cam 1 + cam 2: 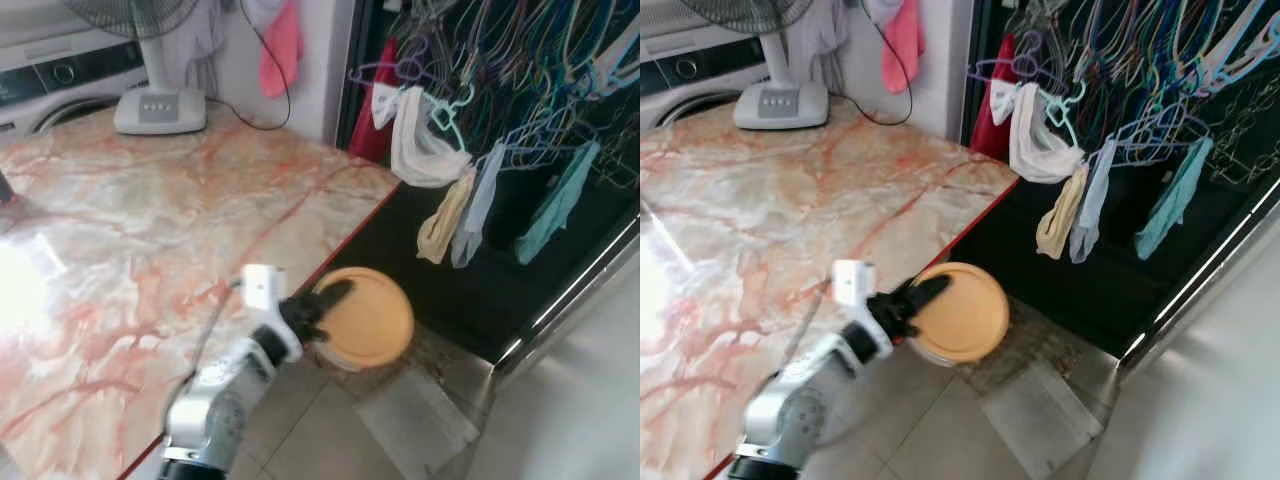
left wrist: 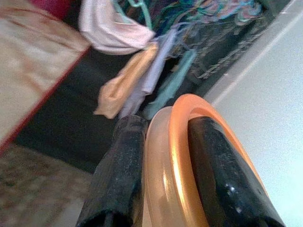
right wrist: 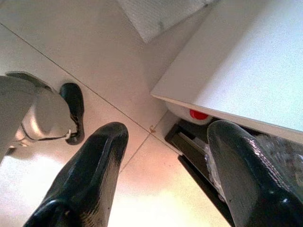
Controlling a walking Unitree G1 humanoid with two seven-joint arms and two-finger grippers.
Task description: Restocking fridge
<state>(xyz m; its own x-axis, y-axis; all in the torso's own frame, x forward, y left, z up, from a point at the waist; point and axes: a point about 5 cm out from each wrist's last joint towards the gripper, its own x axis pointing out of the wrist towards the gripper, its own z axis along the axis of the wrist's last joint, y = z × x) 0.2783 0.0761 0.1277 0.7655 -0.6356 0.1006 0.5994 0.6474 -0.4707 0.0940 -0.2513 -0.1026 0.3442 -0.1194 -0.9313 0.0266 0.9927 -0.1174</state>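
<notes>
- While the round orange container [image 1: 368, 318] is carried past the corner of the marble table [image 1: 120, 230], it is pinched by its rim between the two black fingers [image 2: 118, 175] of the left gripper [image 1: 322, 312], one finger on each side of the rim, as is seen in the left wrist view.
- Since no fridge can be made out in the head views, the step is judged to be transport; the grip should be kept firm and the container level, because it is held by one edge only and could tip or slip.
- The left arm is stretched forward and a little to the right from low in the frame, so that the container hangs over the tiled floor [image 1: 330, 420], just beyond the table's red edge.
- The right gripper [image 3: 165, 165] is pointed down at the floor with its fingers spread apart and nothing between them; that arm appears idle.
- Farther off, clothes [image 1: 440, 190] on hangers are seen against a dark opening, and a fan base [image 1: 160, 108] stands at the table's far end.
</notes>
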